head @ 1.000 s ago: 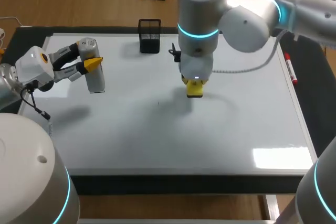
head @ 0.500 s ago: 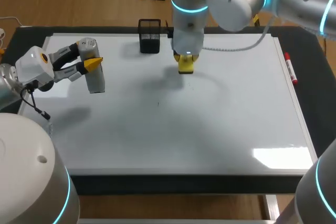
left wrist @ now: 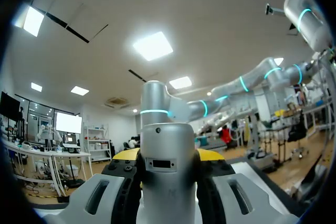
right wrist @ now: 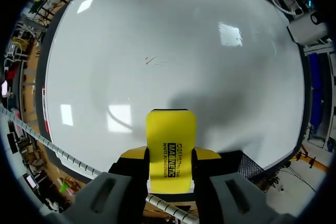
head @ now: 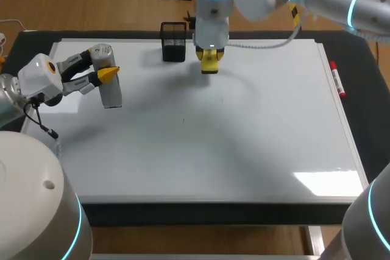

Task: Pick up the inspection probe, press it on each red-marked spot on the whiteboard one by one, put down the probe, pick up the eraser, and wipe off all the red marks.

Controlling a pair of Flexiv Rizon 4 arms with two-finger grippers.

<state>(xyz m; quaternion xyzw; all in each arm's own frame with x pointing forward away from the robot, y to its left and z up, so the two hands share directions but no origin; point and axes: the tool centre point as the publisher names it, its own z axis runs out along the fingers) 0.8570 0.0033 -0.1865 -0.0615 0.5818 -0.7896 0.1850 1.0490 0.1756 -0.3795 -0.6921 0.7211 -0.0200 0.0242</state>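
Overhead, my right gripper (head: 209, 67) is clamped on the yellow eraser (head: 209, 60) near the whiteboard's (head: 274, 150) far edge, and my left gripper (head: 102, 69) grips the probe (head: 111, 92). At my left wrist, the probe fills the jaws. At my right wrist, a faint reddish trace (right wrist: 152, 60) lies ahead of the eraser; I'd lay the pad flat and sweep across it.

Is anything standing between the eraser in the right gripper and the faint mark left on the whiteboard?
Nothing visible. Only bare whiteboard lies between the eraser, held in the right gripper, and the faint mark. The black holder and the probe in the left gripper stand off to the side.
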